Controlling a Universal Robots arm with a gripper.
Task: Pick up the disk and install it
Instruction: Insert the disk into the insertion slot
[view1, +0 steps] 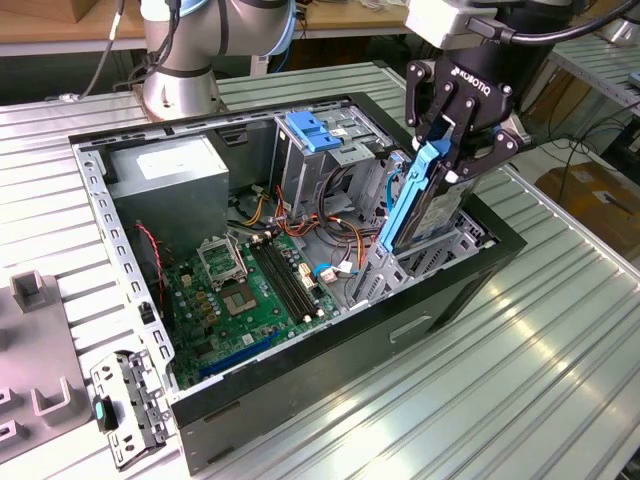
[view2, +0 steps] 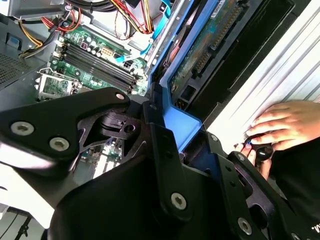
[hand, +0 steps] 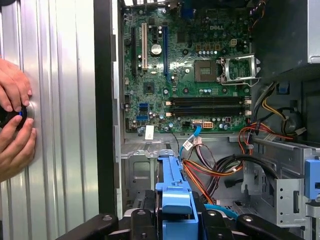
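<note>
Grasp over the drive bay, shown in the exterior view and both wrist views. My gripper (view1: 452, 160) is clamped on the upper end of the disk (view1: 432, 212), with the jaws pressed against it from both sides. The disk stands on edge directly below the jaws. In the exterior view its long axis runs steeply from one o'clock, at my fingers, down to seven o'clock. One blue side rail (view1: 405, 205) faces the case interior, and the same rail's end sits between my fingers (hand: 142, 225) in the first wrist view. The lower end reaches the drive bay (view1: 462, 243), at three o'clock from the motherboard (view1: 250, 290). I cannot tell how far it has entered, so I judge the disk not yet seated. The open computer case (view1: 330, 335) holds the motherboard, a grey power-supply box (view1: 165, 175) at eleven o'clock, a drive cage topped by a blue bracket (view1: 318, 130) at twelve o'clock, and loose cables (view1: 330, 225) between them. A person's hand (hand: 12, 122) rests on the table (view1: 500, 400) outside the case, well apart from the disk.
</note>
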